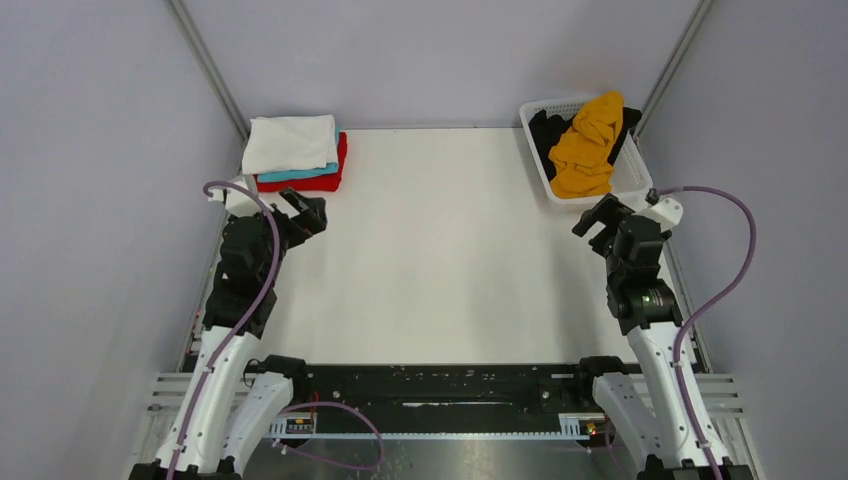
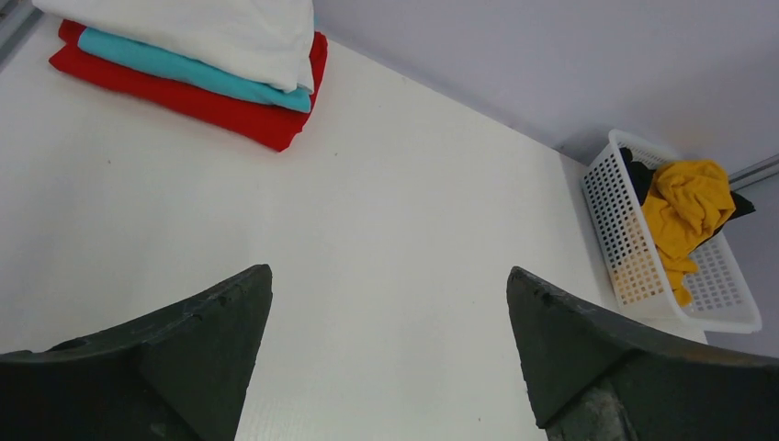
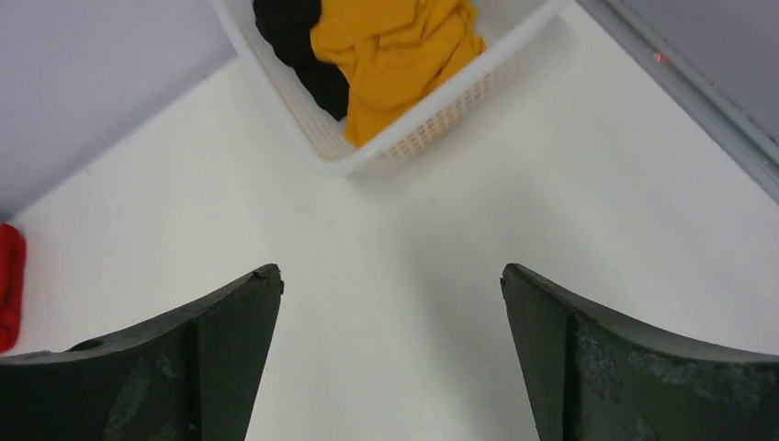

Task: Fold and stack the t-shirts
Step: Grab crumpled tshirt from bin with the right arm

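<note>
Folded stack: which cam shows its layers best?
Left wrist. It sees the folded stack at a low angle: white shirt over teal shirt over red shirt, each edge distinct. Top external looks down, so white hides most, leaving teal and red as slivers. Right wrist catches only a red scrap at its left edge.

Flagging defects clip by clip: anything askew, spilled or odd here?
Nothing spilled or damaged. The white shirt tops the teal shirt and red shirt slightly offset, overhanging leftward. The mustard shirt lies bunched over the black shirt in the basket, cresting its far rim.
</note>
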Available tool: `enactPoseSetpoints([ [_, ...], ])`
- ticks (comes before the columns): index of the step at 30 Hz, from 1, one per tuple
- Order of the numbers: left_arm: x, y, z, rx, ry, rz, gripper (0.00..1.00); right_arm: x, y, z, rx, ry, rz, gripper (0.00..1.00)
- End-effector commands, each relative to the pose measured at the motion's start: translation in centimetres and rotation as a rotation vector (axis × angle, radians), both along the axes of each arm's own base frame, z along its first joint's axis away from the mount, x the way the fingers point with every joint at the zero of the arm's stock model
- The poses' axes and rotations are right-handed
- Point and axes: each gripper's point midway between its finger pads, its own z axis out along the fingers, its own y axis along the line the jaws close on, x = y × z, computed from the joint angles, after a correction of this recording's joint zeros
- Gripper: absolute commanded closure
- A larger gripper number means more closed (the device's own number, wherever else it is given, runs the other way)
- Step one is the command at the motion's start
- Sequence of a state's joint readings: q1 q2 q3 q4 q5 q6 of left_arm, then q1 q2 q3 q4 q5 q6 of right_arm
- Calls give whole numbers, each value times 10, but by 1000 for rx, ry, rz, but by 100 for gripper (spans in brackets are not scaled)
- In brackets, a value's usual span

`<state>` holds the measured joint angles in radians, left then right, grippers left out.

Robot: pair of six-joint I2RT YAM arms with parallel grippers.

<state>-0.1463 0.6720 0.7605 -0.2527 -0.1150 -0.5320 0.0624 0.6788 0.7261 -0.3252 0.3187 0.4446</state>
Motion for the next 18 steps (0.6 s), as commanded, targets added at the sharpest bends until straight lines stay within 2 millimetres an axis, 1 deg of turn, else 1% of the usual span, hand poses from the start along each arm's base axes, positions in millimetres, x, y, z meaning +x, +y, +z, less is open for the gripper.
enactPoseSetpoints([
  [1, 4, 2, -7, -2, 30, 16, 1, 6, 5, -1, -1, 56, 32, 2],
  [3, 6, 1, -9, 0, 40, 14, 1, 20, 6, 9, -24, 47, 50, 2],
  [5, 7, 1, -12, 3, 54, 13, 1, 40, 2, 26, -40, 23, 25, 2],
  [6, 8, 1, -13, 6, 60, 13, 1, 54, 0, 25, -48, 54, 15, 2],
  [7, 9, 1, -14, 8, 66, 17, 1, 67, -1, 30, -52, 66, 19, 2],
  [10, 11, 4, -18, 16, 80, 29, 1, 116, 4, 41, -35, 111, 74, 2],
  [13, 12, 5, -21, 21, 89, 38, 1, 171, 5, 40, -28, 159, 101, 2],
  [15, 14, 6, -22, 24, 94, 45, 1, 208, -15, 40, -43, 166, 43, 2],
  [18, 17, 9, -26, 30, 106, 61, 1, 262, -34, 39, -93, 165, -13, 1],
])
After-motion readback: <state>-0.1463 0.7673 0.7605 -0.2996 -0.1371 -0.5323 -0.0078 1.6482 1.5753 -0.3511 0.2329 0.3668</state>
